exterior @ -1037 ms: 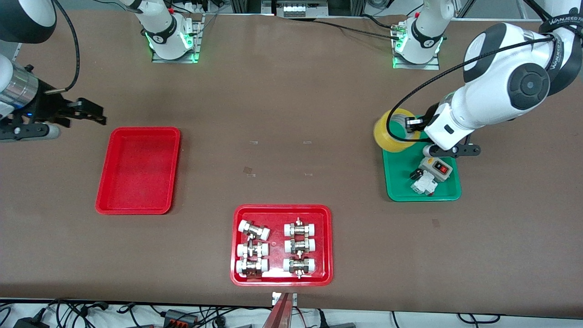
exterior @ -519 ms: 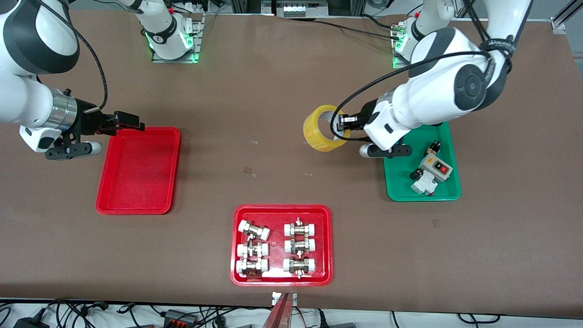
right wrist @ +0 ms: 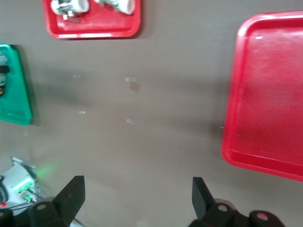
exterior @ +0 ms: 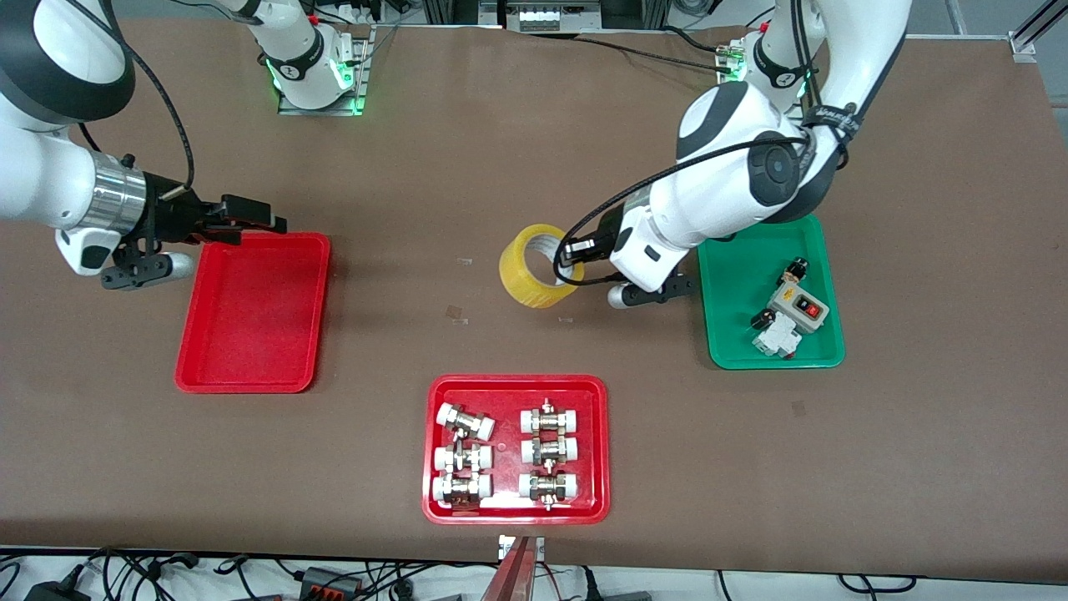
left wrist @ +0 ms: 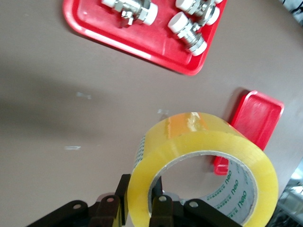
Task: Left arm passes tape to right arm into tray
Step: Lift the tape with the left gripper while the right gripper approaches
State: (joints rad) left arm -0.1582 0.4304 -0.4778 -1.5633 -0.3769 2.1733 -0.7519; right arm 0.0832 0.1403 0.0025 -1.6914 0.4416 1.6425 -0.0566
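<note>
A: Where is the roll of yellow tape (exterior: pixel 534 276) right now?

B: Up in the air, over the bare brown table (exterior: pixel 501 167) near its middle — between the plain red tray (exterior: pixel 252 367) and the green tray (exterior: pixel 726 334), and above the stretch of table just past the red tray of metal fittings (exterior: pixel 516 511) as seen from the front camera

A: And what has hold of it?

B: The left gripper (exterior: pixel 576 253). Its fingers (left wrist: pixel 161 208) are clamped on the roll's wall, one inside the wide hole and one outside, so the tape juts out from the fingertips toward the right arm's end of the table. In the left wrist view the roll (left wrist: pixel 203 165) fills the foreground, with its printed inner core showing

A: The right gripper (exterior: pixel 250 215)?

B: It hangs over the plain red tray's edge, near the middle of the side farthest from the front camera — jaws spread wide, nothing between them. The right wrist view shows both fingertips (right wrist: pixel 71 191) well apart over brown table, the tray (right wrist: pixel 265 94) off to one side

A: So tape and right gripper are apart?

B: Well apart
</note>
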